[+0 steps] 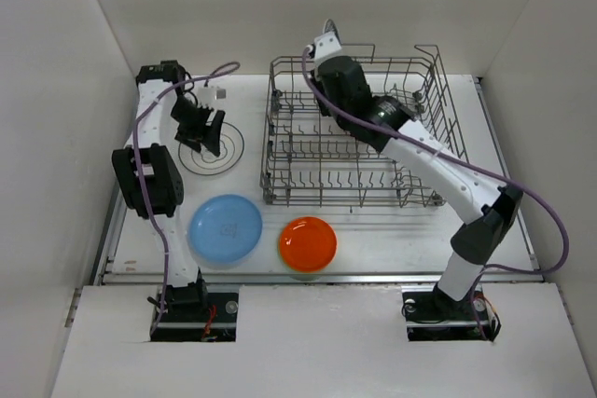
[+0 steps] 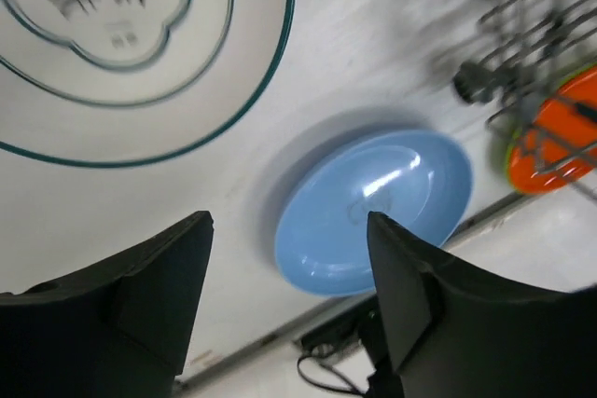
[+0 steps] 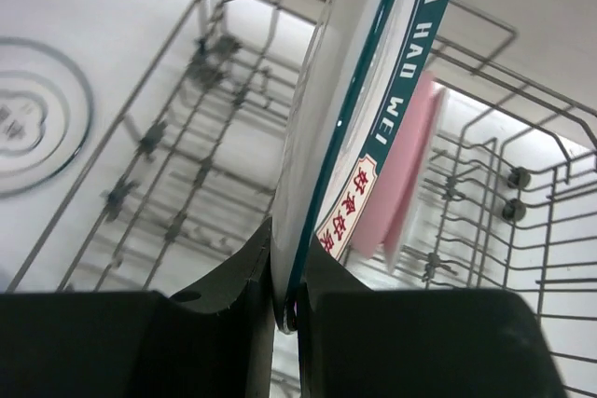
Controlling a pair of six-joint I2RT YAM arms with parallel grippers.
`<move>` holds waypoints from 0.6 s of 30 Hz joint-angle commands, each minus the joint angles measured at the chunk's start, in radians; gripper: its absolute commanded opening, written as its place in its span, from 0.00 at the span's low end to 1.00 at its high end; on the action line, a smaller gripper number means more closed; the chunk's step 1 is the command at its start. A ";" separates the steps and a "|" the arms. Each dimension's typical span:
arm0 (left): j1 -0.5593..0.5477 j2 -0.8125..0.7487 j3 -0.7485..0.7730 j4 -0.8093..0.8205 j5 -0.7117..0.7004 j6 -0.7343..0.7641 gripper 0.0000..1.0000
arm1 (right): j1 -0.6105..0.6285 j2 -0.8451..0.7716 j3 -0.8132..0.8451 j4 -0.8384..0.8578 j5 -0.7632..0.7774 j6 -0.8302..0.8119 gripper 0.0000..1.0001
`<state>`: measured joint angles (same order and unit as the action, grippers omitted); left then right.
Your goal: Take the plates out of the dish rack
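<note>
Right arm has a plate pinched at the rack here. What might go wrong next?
The right gripper clamps the teal-rimmed plate only at its rim, so it may pivot or slip when lifted. The pink plate stands close beside it in the dish rack; a skewed lift could knock it or snag wires. The left gripper, open above the ringed plate, may crowd the set-down.

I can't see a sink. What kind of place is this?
Likely a robot test booth, not a kitchen: plain white walls box in a table holding a dish rack, with two robot arms bolted at its edge.
</note>
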<state>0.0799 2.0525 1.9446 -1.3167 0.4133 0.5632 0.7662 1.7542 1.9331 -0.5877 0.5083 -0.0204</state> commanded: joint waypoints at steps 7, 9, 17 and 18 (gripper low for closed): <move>0.000 -0.199 0.234 -0.098 0.263 -0.244 0.84 | 0.363 0.088 -0.164 0.060 0.370 -0.151 0.00; 0.000 -0.219 0.234 -0.046 0.283 -0.292 0.95 | 0.439 0.155 -0.164 0.040 0.476 -0.164 0.00; -0.136 -0.207 0.211 -0.039 0.142 -0.277 0.99 | 0.562 0.287 -0.134 0.040 0.565 -0.182 0.00; -0.153 -0.207 0.191 -0.039 0.055 -0.276 0.99 | 0.562 0.288 -0.134 0.040 0.565 -0.182 0.00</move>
<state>-0.0040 1.8362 2.1593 -1.3197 0.5896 0.2863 1.3060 2.0373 1.7664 -0.5747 1.0016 -0.2184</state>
